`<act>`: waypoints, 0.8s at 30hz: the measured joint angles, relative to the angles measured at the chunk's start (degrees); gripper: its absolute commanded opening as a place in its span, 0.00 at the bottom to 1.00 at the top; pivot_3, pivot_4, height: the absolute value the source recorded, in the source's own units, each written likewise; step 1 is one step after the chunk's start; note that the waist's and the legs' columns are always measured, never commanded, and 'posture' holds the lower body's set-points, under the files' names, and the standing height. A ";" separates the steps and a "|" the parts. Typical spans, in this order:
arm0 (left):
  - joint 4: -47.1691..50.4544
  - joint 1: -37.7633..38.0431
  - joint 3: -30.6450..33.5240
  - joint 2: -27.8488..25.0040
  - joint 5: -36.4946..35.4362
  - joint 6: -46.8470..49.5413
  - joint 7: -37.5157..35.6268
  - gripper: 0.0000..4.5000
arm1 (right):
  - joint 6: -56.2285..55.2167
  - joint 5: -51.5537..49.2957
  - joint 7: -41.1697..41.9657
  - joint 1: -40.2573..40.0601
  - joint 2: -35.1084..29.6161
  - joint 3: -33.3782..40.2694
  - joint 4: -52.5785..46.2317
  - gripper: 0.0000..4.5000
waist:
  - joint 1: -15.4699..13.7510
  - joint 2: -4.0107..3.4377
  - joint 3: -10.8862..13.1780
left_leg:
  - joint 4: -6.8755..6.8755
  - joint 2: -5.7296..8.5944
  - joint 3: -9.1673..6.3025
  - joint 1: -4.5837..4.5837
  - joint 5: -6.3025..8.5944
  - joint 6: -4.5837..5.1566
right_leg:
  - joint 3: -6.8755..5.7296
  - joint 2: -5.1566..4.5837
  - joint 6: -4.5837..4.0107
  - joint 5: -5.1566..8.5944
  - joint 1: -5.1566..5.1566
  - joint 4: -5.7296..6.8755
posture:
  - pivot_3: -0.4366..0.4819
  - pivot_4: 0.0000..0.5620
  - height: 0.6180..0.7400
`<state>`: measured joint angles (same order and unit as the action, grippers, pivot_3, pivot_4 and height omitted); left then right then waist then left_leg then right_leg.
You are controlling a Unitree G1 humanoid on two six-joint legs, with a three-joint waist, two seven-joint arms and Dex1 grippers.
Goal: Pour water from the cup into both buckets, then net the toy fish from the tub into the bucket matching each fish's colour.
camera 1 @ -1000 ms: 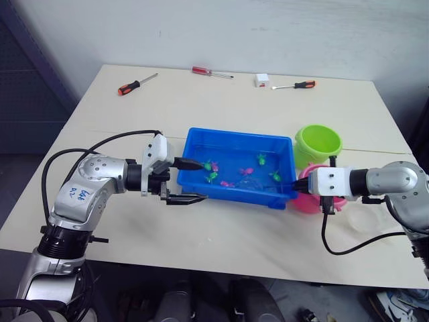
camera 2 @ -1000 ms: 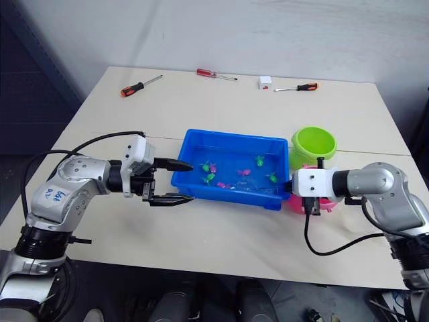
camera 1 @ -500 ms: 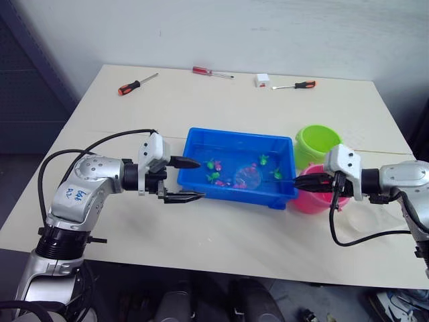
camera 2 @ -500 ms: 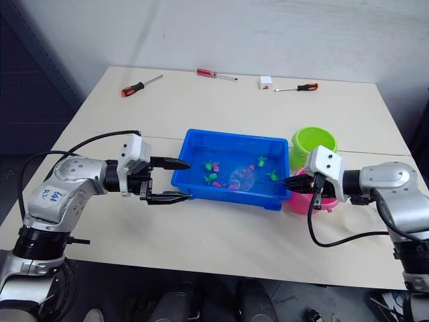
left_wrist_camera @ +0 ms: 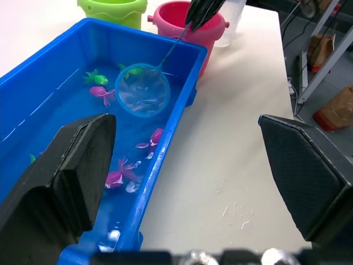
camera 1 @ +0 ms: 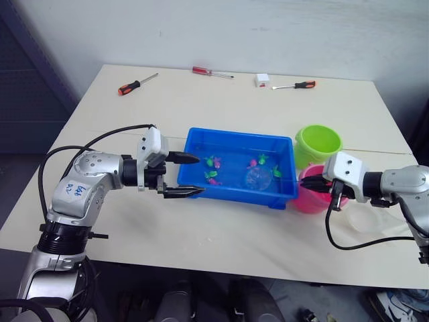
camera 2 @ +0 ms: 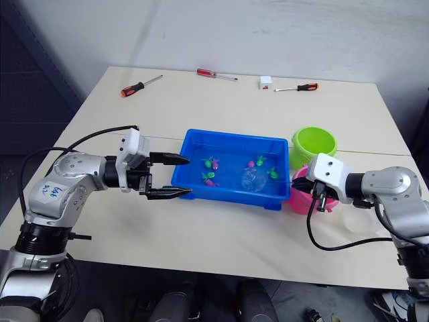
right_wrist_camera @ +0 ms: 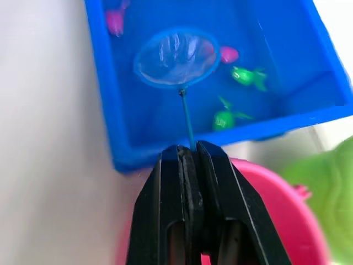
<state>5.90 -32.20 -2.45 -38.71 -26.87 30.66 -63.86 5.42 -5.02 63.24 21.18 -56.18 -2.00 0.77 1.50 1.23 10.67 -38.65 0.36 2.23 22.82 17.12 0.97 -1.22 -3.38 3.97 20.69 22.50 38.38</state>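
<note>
Near the surface's [camera 1: 221,228] middle sits the blue tub [camera 1: 228,194], with the green bucket [camera 1: 318,143] and pink bucket [camera 1: 310,196] on its right. At the tub's left end, the left gripper [camera 1: 182,176] hangs with jaws spread, empty. Right gripper [right_wrist_camera: 191,152], jaws clenched on the stick, holds the net [left_wrist_camera: 142,90] among the fish [left_wrist_camera: 102,92]

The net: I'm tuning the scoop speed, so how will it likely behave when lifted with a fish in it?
The net has a thin stick handle pinched in the right gripper, so it may flex or wobble. Its fine mesh looks soft, so it would probably sag under a fish. The tub holds water, so drips seem likely.
</note>
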 measured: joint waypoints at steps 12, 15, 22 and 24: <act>0.05 1.64 0.26 -3.06 0.39 -0.35 -0.56 0.99 | -9.88 7.36 -2.01 4.43 4.26 -6.66 2.59 0.00 | 0.02 0.00 0.00 | -0.02 0.00 0.00 -0.02 -0.01 -0.03 | 0.00 0.00 0.00 0.00 0.00 0.04 | 0.48 0.27 1.00; 0.03 1.66 0.33 -3.12 0.39 -0.72 -0.45 0.99 | -8.39 6.67 -0.94 4.43 5.08 -6.96 1.13 0.00 | -0.04 0.00 0.00 | -0.01 0.00 -0.01 0.00 -0.01 -0.02 | -0.01 0.00 0.00 0.00 -0.01 0.08 | 0.48 0.27 1.00; 0.01 1.73 1.58 -3.19 0.32 -0.70 0.17 0.99 | 6.40 -4.48 2.51 2.53 6.92 -3.82 -3.89 0.00 | 0.01 0.00 0.00 | 0.01 0.00 -0.03 -0.01 -0.01 -0.02 | -0.01 0.00 0.00 0.00 -0.02 0.09 | 0.48 0.27 1.00; 0.03 1.74 1.61 -3.18 0.30 -0.67 0.32 0.99 | 10.95 -7.63 2.46 2.22 7.19 -2.29 -4.77 0.00 | 0.03 0.00 0.00 | 0.01 0.00 -0.03 -0.01 -0.01 -0.02 | -0.01 -0.01 0.00 0.00 -0.01 0.10 | 0.48 0.27 1.00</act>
<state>5.93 -30.46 -0.83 -41.89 -26.57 29.99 -63.54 16.37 -12.65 65.70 23.41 -48.99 -4.29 -4.00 1.53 1.23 10.67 -38.65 0.36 2.20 22.82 17.11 0.96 -1.23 -3.38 3.97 20.69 22.48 38.48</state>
